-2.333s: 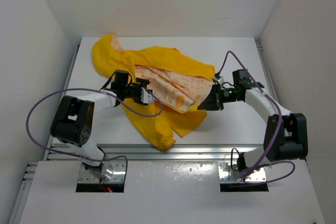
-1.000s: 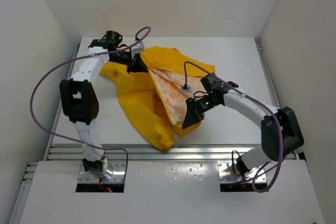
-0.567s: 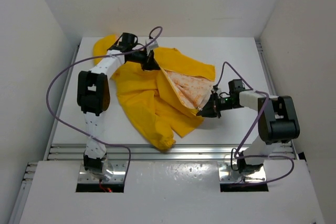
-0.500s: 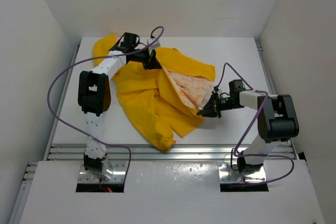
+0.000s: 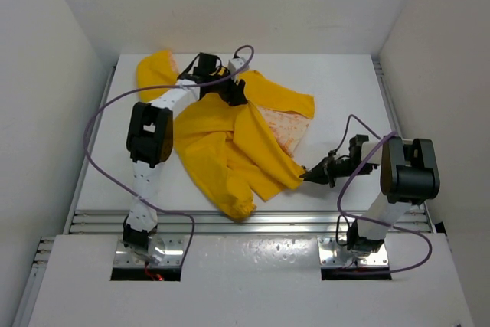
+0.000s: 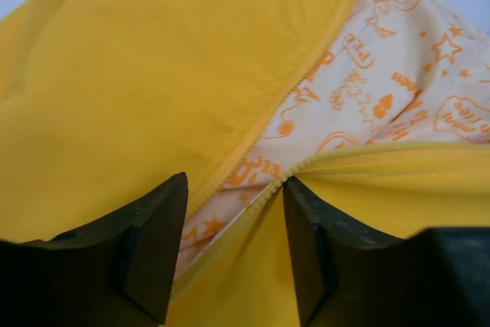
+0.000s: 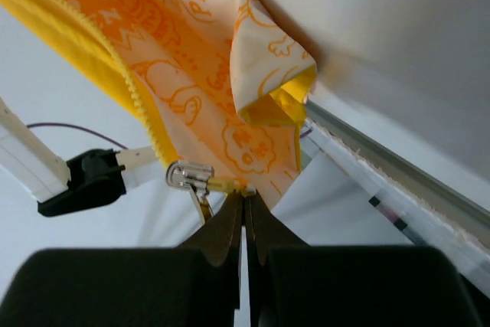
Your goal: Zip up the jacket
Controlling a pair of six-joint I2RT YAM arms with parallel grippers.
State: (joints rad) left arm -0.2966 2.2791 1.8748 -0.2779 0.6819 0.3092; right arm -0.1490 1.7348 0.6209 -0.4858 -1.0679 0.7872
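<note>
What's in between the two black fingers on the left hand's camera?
The jacket: in the left wrist view, its cream lining with orange drawings and a yellow zip edge lie in the gap between the fingers of the left gripper.

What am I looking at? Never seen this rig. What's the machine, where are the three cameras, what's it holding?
These are two small robot arms bolted at the near edge of a white table, each ending in a two-finger gripper. The wide picture comes from a fixed camera above and behind the arms. The other two come from cameras on the wrists, so the dark shapes at the bottom of those views are the gripper fingers.

On the table lies a yellow jacket, partly open, with its cream, orange-printed lining showing.

The right gripper is shut on the jacket's lower edge, right beside the clear zipper pull. The left gripper is near the hood end, jaws apart over the zipper edge, and seems to grip nothing.
</note>
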